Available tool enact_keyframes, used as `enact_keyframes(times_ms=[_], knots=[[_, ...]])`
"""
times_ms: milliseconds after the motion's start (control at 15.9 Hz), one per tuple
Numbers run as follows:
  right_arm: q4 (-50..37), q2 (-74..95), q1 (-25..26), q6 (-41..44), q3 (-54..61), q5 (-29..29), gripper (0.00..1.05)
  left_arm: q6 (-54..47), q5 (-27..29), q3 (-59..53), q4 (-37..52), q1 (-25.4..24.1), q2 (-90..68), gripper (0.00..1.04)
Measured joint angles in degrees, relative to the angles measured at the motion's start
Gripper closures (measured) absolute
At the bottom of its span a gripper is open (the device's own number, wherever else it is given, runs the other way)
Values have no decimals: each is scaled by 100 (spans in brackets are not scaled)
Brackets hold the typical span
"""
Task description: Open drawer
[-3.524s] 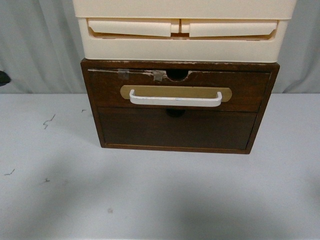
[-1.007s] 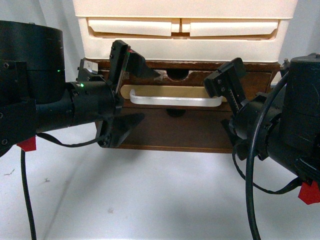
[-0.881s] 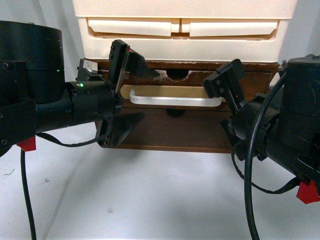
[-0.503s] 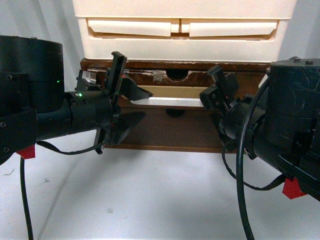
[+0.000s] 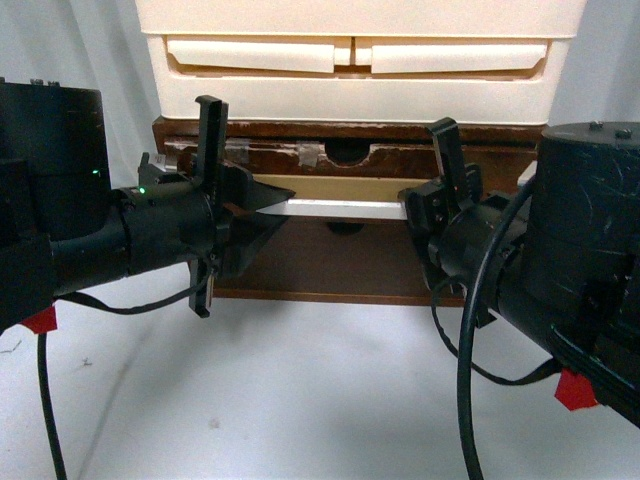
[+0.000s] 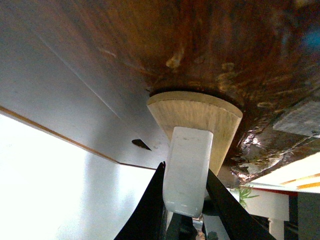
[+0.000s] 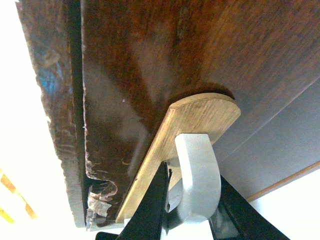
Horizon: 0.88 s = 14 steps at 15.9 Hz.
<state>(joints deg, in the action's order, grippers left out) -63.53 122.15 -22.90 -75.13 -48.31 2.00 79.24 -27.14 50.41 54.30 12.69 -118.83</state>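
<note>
The dark-brown wooden drawer point(image 5: 390, 160) has a half-round notch and tape scraps on its top edge. Its white bar handle point(image 5: 340, 209) lies on a tan oval plate point(image 5: 350, 188). My left gripper point(image 5: 262, 203) is shut on the handle's left end and my right gripper point(image 5: 412, 208) on its right end. In the left wrist view my left gripper point(image 6: 184, 195) has black fingers point(image 6: 150, 210) pressing both sides of the white handle point(image 6: 186, 165). In the right wrist view my right gripper point(image 7: 192, 205) clamps the curved handle end point(image 7: 197, 175) below the tan plate point(image 7: 195, 120).
A plain dark-brown handleless panel point(image 5: 340, 262) sits below the drawer. A cream plastic drawer unit point(image 5: 360, 60) stands on top of the wooden chest. The chest rests on a white table point(image 5: 300, 400) with a grey curtain point(image 5: 70, 50) behind.
Both arms came into view and closed in on the handle's two ends. Over the last half second the jaws shut on it and the whole chest sits slightly lower and left in the front view.
</note>
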Motion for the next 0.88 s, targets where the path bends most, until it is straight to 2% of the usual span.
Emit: enact_keyframes(times_ms=[252,503,566,629,692,755,881], knots=[[-590,-201,-205,-199,706,74,87,22,-87,-855,389,-11,492,90],[-1266,-647,-870,-555,1923,201,89,-24,-291,-2358,820,-256,1384,91],[-1309,-780,-1071,-555,2164,358,85,-33,-337,-2662,905,-306,1580,91],[-1285,-852,-1115,-282,2245,402,75,-162,-385,-2813,800,-313,1799,85],[-1084,-841,-964,50,2293,463,60,-562,-776,-3224,758,-437,2218,72],[-898,-940,-929,278,2356,682,47,-981,-822,-3333,337,-525,2577,57],[-83,-1484,-949,708,2483,1058,26,-1873,-568,-3303,-883,-730,3263,37]])
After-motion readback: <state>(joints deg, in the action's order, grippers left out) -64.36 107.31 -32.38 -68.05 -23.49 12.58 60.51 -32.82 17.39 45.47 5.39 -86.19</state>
